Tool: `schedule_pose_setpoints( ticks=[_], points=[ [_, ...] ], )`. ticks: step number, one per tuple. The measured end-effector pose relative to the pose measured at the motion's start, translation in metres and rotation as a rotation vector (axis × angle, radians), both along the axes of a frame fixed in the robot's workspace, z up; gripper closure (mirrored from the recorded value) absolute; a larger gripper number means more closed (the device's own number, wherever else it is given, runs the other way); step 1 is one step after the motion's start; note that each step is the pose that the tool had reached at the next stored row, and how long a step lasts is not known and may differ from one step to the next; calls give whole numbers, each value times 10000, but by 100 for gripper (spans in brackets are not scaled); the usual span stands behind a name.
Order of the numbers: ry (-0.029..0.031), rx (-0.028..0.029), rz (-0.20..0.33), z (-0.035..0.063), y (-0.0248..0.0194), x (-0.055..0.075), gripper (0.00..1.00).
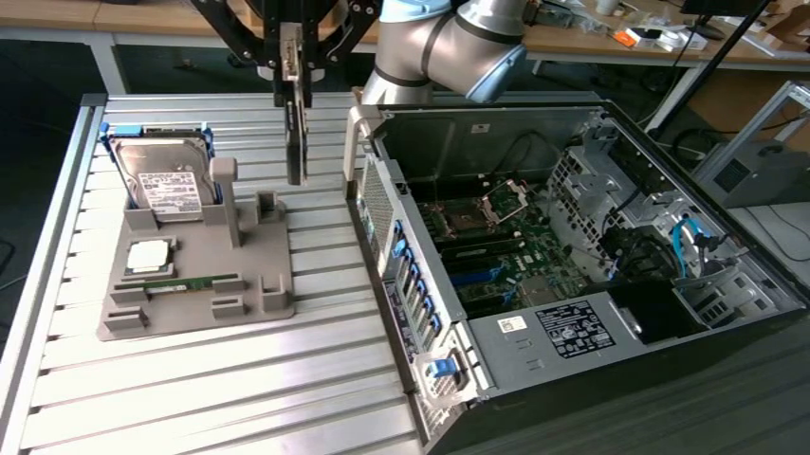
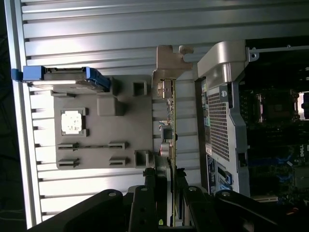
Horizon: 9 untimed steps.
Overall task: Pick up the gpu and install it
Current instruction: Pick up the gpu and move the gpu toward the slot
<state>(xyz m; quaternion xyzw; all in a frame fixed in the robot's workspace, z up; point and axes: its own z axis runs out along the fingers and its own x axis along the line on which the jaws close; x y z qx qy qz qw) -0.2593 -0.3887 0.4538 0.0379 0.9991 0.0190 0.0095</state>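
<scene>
pincer (image 1: pixel 291 68): clamps gpu (image 1: pixel 296 133) | thin flat dark card (metal-ended) | hanging upright

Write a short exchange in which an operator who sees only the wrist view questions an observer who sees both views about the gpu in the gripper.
Operator: Is the gpu lifted off the grey fixture?
Observer: Yes. In the exterior view the gpu hangs upright from the gripper, which is shut on its upper end. Its lower edge touches nothing above the table.
Operator: Which way does the hard drive face?
Observer: The hard drive leans back in its slot of the grey fixture, with its white label turned toward the exterior camera.
</scene>
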Motion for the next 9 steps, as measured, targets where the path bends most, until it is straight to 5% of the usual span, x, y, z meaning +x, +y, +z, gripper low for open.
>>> schedule_pose_setpoints(
  ticks=[9],
  points=[
    [-1,0,0,-1,-13,47,73]
  ],
)
